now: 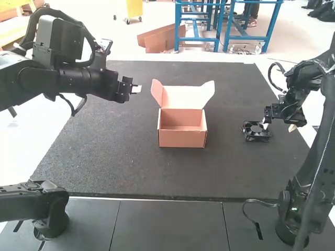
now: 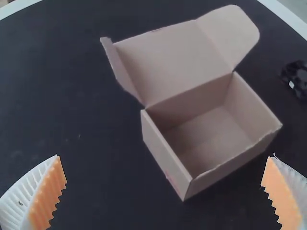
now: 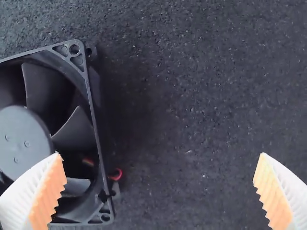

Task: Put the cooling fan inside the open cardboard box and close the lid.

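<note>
— Where's the square black plastic cooling fan (image 3: 29, 134)?
— On the black-matted table (image 3: 201, 96), beneath one side of the right jaws, which gape wide and empty.
— The left jaws?
— Spread wide, empty, facing the open brown cardboard box (image 2: 160, 153).

1. The high view is bright and evenly lit; the pale surface (image 1: 26, 141) left of the black mat (image 1: 131, 157) is washed out to near white.
2. The cardboard box (image 1: 182, 128) throws only a faint, soft shadow on the mat.
3. In the left wrist view the inside of the cardboard box (image 2: 206, 134) is evenly lit, with one inner wall slightly darker.
4. In the right wrist view a soft dark shadow lies on the mat just beside the fan (image 3: 48, 134).
</note>
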{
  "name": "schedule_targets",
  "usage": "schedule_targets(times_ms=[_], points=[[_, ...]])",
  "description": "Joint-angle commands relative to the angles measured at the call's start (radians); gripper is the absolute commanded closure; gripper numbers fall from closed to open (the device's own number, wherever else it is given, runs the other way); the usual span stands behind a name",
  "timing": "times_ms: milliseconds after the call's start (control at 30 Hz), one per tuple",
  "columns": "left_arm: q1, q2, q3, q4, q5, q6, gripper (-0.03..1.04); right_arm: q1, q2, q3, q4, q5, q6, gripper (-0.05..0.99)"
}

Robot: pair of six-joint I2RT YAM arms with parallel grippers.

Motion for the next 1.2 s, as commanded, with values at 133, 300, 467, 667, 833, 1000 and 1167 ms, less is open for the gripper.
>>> schedule_targets(times_ms=[133,300,467,667,833,1000,1167], points=[[-0.004,0.000,0.067,-0.005,-0.009,-0.015,0.04,-0.019,0.026,0.036,0.006,0.012,0.016,0.03],[-0.006,0.000,0.074,-0.006,-0.009,-0.017,0.04,-0.019,0.049,0.036,0.006,0.017,0.016,0.03],[-0.006,-0.001,0.078,-0.011,-0.009,-0.017,0.04,-0.017,0.076,0.035,0.004,0.028,0.020,0.04],[-0.009,0.000,0.070,-0.045,-0.009,-0.015,0.04,-0.019,0.092,0.033,-0.011,0.017,0.029,0.31],[-0.010,0.002,0.067,-0.088,-0.009,-0.014,0.04,-0.017,0.092,0.028,-0.017,-0.032,0.029,0.69],[-0.010,0.002,0.067,-0.111,-0.009,-0.012,0.04,-0.016,0.092,0.022,-0.016,-0.081,0.046,0.95],[-0.010,0.000,0.063,-0.114,-0.009,-0.012,0.04,-0.019,0.079,0.035,-0.026,-0.121,0.115,0.95]])
